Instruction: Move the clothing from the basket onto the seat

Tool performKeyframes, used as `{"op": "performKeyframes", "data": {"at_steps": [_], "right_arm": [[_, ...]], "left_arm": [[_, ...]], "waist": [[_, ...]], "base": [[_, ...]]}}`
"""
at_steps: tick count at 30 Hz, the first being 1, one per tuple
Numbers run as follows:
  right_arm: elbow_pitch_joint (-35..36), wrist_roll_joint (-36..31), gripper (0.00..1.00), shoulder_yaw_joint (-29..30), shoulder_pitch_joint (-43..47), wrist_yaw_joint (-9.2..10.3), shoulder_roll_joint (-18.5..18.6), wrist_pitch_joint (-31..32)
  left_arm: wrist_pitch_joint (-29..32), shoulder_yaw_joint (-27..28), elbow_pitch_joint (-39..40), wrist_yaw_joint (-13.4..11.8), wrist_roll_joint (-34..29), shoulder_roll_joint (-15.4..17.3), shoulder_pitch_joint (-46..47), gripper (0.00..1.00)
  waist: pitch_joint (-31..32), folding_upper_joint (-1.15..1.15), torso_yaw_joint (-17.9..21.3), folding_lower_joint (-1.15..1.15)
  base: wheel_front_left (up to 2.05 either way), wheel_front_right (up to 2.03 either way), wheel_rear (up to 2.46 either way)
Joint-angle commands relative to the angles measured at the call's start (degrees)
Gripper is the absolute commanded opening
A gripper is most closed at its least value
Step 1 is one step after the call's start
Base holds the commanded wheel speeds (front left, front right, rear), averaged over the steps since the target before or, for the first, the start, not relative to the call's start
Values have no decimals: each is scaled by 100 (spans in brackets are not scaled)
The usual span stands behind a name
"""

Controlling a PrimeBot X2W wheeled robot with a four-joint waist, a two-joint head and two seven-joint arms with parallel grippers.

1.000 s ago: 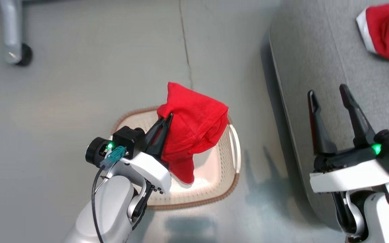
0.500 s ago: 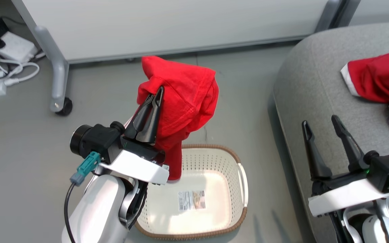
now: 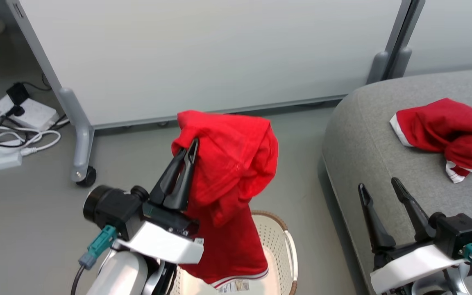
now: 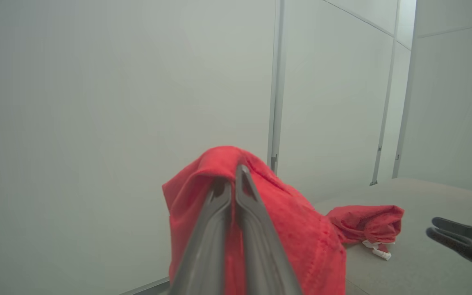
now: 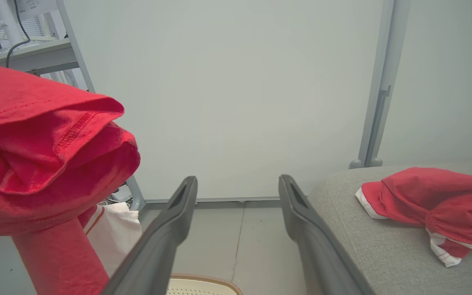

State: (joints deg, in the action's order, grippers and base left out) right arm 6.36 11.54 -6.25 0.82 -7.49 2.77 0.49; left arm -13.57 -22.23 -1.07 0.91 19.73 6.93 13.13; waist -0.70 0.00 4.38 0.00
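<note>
From the head camera, my left gripper (image 3: 194,144) is clenched on a red garment (image 3: 232,164), whose striped hem hangs over the basket (image 3: 281,246). The left wrist view adds the pinch itself: fingers (image 4: 256,229) together on a fold. My right gripper (image 3: 378,185) is spread and empty at the seat's (image 3: 363,135) near edge. The second garment (image 3: 445,131) lies farther back on the seat.

Red garment (image 3: 232,172) hangs over the cream basket (image 3: 277,241); second garment (image 3: 445,131) lies bunched on grey seat (image 3: 363,131)
</note>
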Motion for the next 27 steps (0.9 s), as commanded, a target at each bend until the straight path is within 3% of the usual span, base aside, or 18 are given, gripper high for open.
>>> {"op": "performKeyframes", "data": {"at_steps": [1, 12, 27], "right_arm": [[12, 25, 100, -1, 63, -1, 30, 0], [85, 111, 100, -60, 356, -1, 30, 73], [52, 166, 100, -108, 419, -1, 29, 59]], "left_arm": [[18, 3, 75, -46, 10, 47, -72, 0], [282, -160, 584, -186, 49, 175, -711, 0], [377, -172, 751, -226, 126, 265, -727, 0]], "waist": [[112, 0, 47, 0], [394, 0, 31, 0], [436, 0, -41, 0]], "base": [[0, 0, 0], [0, 0, 0], [0, 0, 0]]}}
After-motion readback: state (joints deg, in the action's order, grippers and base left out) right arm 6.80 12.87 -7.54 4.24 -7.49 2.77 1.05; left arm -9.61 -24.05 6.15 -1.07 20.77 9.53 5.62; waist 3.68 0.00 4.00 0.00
